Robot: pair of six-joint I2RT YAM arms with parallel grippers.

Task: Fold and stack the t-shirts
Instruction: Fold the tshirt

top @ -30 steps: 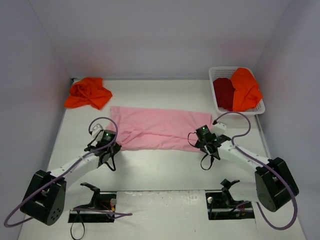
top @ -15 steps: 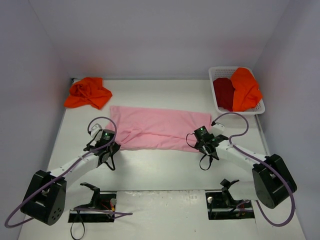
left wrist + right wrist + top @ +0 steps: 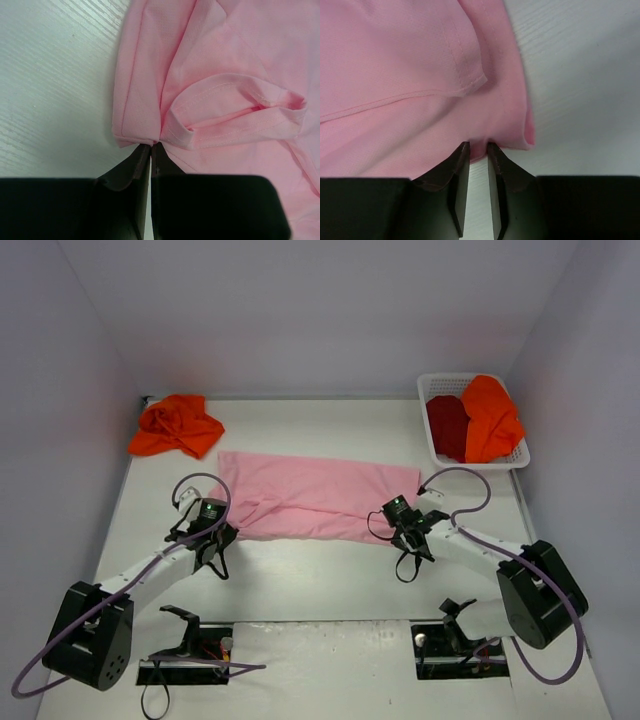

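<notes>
From above, both arms reach forward low over the table [image 3: 330,575]. The left gripper [image 3: 226,533] is at the near left corner of the pink shirt [image 3: 320,498], the right gripper [image 3: 392,526] at its near right corner. The shirt lies spread across the middle. A crumpled orange shirt [image 3: 176,426] sits far left. The white basket [image 3: 428,422] at far right holds a dark red shirt [image 3: 448,426] and a second orange shirt [image 3: 490,418] draped over its rim. On the left wrist, the left gripper [image 3: 151,146] is clamped on the pink shirt's [image 3: 225,75] bunched corner. On the right wrist, the right gripper [image 3: 478,146] has its jaws narrowly apart at the pink shirt's [image 3: 395,75] hem; I cannot tell whether they grip it.
</notes>
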